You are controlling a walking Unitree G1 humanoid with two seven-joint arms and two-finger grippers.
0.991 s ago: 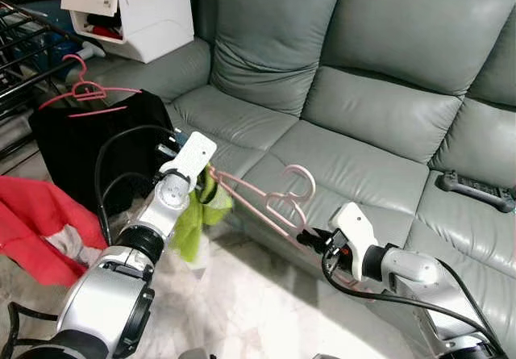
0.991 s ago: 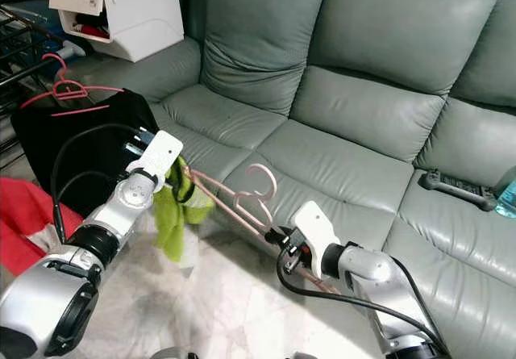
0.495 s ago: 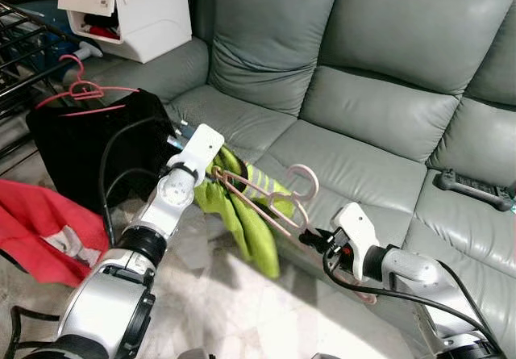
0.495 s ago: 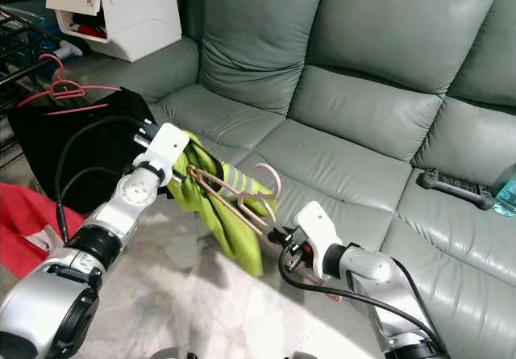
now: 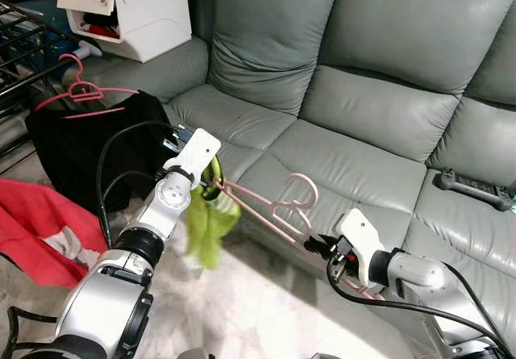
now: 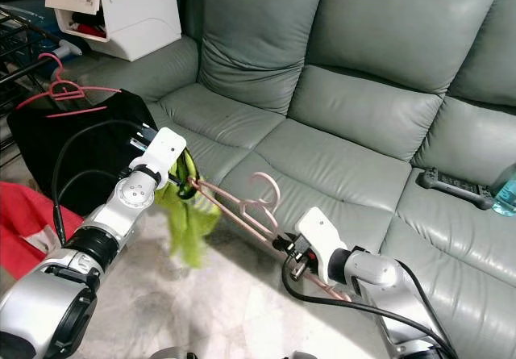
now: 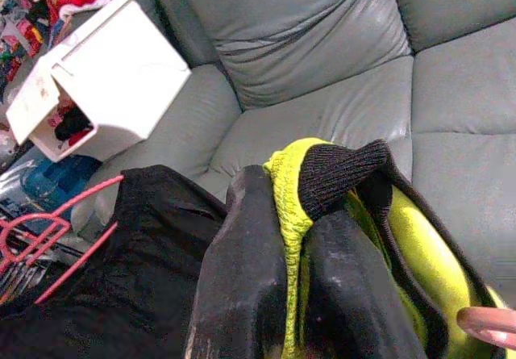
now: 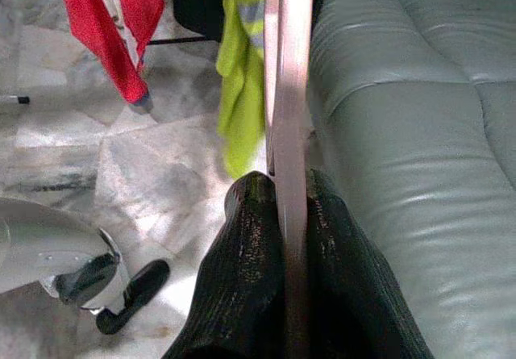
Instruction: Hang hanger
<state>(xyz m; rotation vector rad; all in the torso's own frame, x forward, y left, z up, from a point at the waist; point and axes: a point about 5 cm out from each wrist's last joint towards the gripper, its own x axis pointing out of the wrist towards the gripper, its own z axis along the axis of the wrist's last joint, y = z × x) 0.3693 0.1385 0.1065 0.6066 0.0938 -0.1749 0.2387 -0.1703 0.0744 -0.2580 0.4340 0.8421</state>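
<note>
Left eye view: my left gripper (image 5: 211,183) pinches the yellow-green garment (image 5: 206,228) at one end of the pink hanger (image 5: 266,207), cloth drooping toward the marble floor (image 5: 242,310), blurred. My right gripper (image 5: 317,246) clamps the hanger near its middle, low in front of the grey sofa (image 5: 355,117). Hanger runs slanted between both grippers, its hook over the seat edge. Another pink hanger (image 5: 81,93) sits on a black garment (image 5: 89,145) near the rack (image 5: 24,52). Red cloth (image 5: 40,230) on the floor at my left, white box (image 5: 129,12) on the sofa arm, remote (image 5: 476,191) on the far seat.

Right eye view: same layout, right gripper shut on the hanger bar.

Left wrist view: fingers (image 7: 242,286) closed narrow on the garment's black cuff (image 7: 339,173) and yellow fabric; hanger tip at the frame corner.

Right wrist view: fingers (image 8: 250,286) pressed on the hanger bar, garment hanging at its far end.
</note>
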